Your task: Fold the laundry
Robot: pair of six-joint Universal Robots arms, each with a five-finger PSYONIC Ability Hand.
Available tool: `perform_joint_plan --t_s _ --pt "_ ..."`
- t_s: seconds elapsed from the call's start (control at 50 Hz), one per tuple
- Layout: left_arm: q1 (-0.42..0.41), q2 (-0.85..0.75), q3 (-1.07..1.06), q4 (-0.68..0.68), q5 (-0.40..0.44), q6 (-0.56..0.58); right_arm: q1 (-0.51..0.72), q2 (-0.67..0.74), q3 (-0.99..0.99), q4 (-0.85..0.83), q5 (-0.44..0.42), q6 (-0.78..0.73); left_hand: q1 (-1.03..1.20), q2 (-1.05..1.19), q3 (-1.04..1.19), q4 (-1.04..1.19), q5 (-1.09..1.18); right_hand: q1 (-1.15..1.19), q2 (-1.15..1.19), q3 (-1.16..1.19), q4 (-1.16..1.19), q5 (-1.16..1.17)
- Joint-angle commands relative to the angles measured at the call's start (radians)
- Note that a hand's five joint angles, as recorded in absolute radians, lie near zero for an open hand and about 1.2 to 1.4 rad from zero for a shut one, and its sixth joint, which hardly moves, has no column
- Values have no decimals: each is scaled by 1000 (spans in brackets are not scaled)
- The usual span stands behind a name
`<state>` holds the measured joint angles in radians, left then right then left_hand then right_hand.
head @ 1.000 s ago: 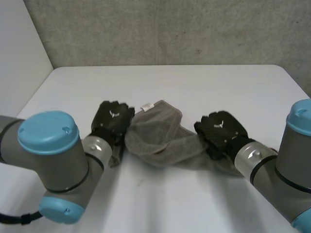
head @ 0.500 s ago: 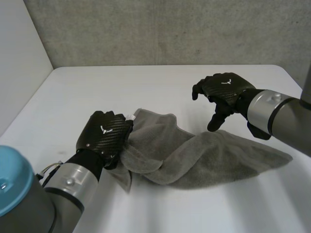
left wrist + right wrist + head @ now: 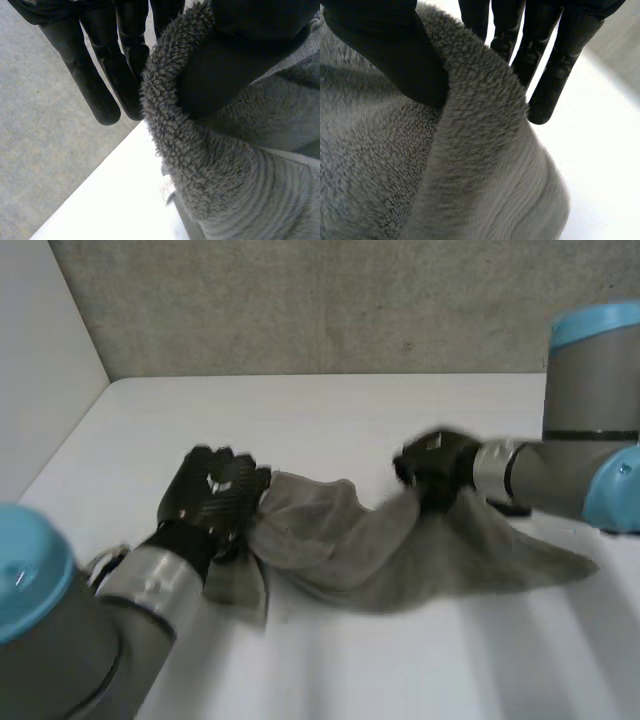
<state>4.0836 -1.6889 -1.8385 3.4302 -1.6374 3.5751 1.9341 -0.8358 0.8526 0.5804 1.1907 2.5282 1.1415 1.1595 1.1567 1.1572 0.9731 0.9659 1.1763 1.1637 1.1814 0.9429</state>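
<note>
Two hands on one grey towel [image 3: 370, 555], both gripping it. The towel lies crumpled across the middle of the white table [image 3: 300, 410], stretched sideways between the hands and well short of the concrete wall [image 3: 300, 300] at the back.

Left hand [image 3: 213, 502]: at the towel's left end, back of the hand up, cloth bunched against it. A short flap [image 3: 245, 590] trails from under the hand onto the table, toward the robot. In the left wrist view the left hand [image 3: 235, 55] has its thumb pressed into a fluffy edge of the towel [image 3: 225, 180], and the edge wraps round the thumb. The fingers [image 3: 112, 75] are fairly straight on the other side of that edge, the nearest one touching the cloth. That makes a pinch on the edge. Bare table [image 3: 115, 200] shows past the fingertips.

Right hand [image 3: 435, 468]: on the towel's far edge, right of its middle, with the cloth drawn up into a peak at the hand. In the right wrist view the right hand [image 3: 380, 45] has its thumb on one side of a raised fold of towel [image 3: 470, 180] and straight fingers [image 3: 555, 70] on the other. The fold is pinched between them, with table [image 3: 605, 165] just beside it.

The towel's right end lies flat on the table, tapering to a corner [image 3: 590, 565] beyond the right hand.
</note>
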Motion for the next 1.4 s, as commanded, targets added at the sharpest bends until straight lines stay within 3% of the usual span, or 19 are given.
perform_joint_plan --t_s 0.02,0.04,0.06,0.08,0.12,0.2,0.38,0.52,0.7,0.78,0.84,0.86,0.88,0.9,0.94,1.22,1.4 --pt "63 -210 502 36 41 69 8 -100 -196 -438 144 208 255 237 240 239 249 430 220 233 215 279" --pt "63 -210 504 37 41 70 12 -147 -170 -596 200 233 255 237 240 239 249 430 220 233 215 279" --pt "73 -256 689 55 36 65 14 -199 -100 -757 246 241 255 237 240 239 249 430 220 233 215 279" --pt "77 -280 816 70 36 56 14 -200 -99 -758 247 241 255 237 240 239 249 430 220 233 215 279" --pt "84 -300 911 84 33 44 13 -319 68 -1018 302 242 255 237 240 239 249 430 220 233 215 279" --pt "115 -310 976 95 33 -18 12 -401 223 -1113 283 239 255 237 240 239 249 430 220 233 215 279" --pt "116 -296 644 103 48 -53 16 -404 554 -1068 150 230 255 237 240 239 249 430 220 233 215 279" --pt "115 -319 378 104 51 -53 19 -293 658 -988 151 153 255 237 240 239 249 430 220 233 215 279" --pt "120 -276 141 90 50 -49 19 -299 773 -690 161 -32 252 234 237 237 246 430 220 233 215 279" --pt "121 -233 85 89 51 -49 8 -350 781 -465 156 -57 246 228 231 231 240 420 209 222 204 268" --pt "116 -193 47 87 51 -50 6 -373 781 -392 151 -59 240 222 225 225 234 358 148 160 142 207" --pt "113 -178 30 87 50 -50 6 -394 780 -326 144 -59 240 222 225 225 234 216 5 18 0 64" --pt "110 -160 18 87 51 -49 3 -419 778 -271 141 -59 235 217 219 219 228 -79 -290 -277 -295 -231" --pt "110 -160 18 87 51 -49 3 -419 778 -271 141 -59 235 217 219 219 228 -82 -293 -280 -298 -234" --pt "109 -140 5 84 51 -49 3 -463 763 -220 142 -49 235 217 219 219 228 -658 -869 -856 -874 -810" --pt "69 -112 -44 77 50 -49 -24 -491 638 -349 142 53 232 214 216 216 225 -672 -883 -870 -888 -824" --pt "69 -103 -57 77 48 -49 -17 -267 415 -231 41 150 232 214 216 216 225 -552 -763 -750 -768 -704"
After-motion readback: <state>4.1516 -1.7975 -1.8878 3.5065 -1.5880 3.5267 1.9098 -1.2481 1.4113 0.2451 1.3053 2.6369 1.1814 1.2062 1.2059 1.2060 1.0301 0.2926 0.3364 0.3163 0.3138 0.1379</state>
